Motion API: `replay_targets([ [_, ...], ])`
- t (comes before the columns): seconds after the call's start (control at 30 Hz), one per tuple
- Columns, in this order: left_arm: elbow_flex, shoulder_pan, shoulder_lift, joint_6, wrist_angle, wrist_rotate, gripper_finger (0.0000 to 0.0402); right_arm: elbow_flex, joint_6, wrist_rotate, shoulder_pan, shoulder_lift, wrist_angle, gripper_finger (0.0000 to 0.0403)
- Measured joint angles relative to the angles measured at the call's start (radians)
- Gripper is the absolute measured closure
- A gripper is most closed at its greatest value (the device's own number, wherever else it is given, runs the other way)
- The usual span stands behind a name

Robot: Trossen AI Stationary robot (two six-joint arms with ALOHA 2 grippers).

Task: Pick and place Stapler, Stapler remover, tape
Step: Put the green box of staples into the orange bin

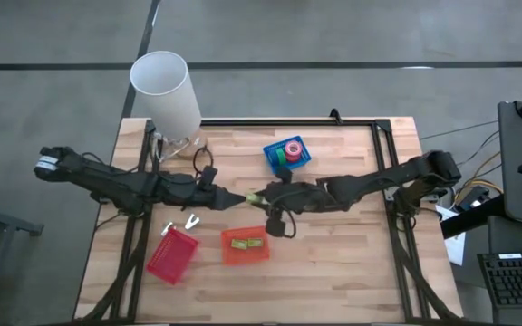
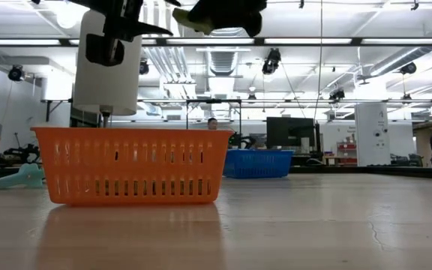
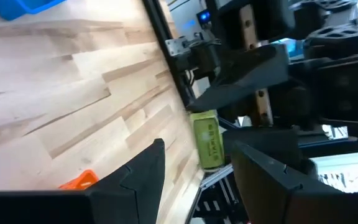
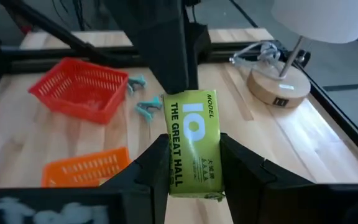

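My right gripper (image 4: 193, 143) is shut on a green stapler box (image 4: 191, 140), held in the air over the table's middle (image 1: 254, 195). My left gripper (image 3: 197, 155) is open and faces it from the table's left, its fingers standing on either side of the box's far end (image 3: 207, 140); whether they touch it cannot be told. More green boxes lie in the orange bin (image 1: 245, 244). Two teal staple removers (image 1: 191, 221) lie on the table by the red bin (image 1: 172, 254). Tape rolls (image 1: 288, 150) sit in the blue bin (image 1: 270, 161). My right gripper pinches the green box between its two fingers (image 4: 241, 165), one on each long side (image 4: 213, 165), near the end closest to the wrist. The fingers come about level from the table's right and lie along the box. The box is lifted clear of the table.
A white-shaded lamp (image 1: 166, 91) stands on its round wooden base (image 4: 278, 87) at the far left corner. A black frame (image 1: 388, 145) runs along the table's far and side edges. Bare wood lies on the near right side (image 1: 333, 272).
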Motion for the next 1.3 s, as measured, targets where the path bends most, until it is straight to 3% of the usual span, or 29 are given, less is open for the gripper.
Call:
replay_targets([
  [0.73, 0.000, 0.000, 0.021, -0.006, 0.053, 0.004, 0.0219, 0.143, -0.099, 0.043, 0.004, 0.079, -0.037, 0.0282],
  [1.0, 0.000, 0.000, 0.020, 0.012, 0.056, 0.034, 0.0297, 0.141, -0.078, 0.014, 0.008, 0.079, -0.039, 0.0289],
  [1.17, 0.001, 0.000, 0.020, 0.021, 0.051, 0.037, 0.0356, 0.141, 0.016, 0.010, 0.010, 0.079, -0.045, 0.0267],
  [1.3, 0.000, 0.000, 0.020, 0.029, 0.038, 0.090, 0.0360, 0.141, 0.039, -0.045, 0.023, 0.078, -0.087, 0.0239],
])
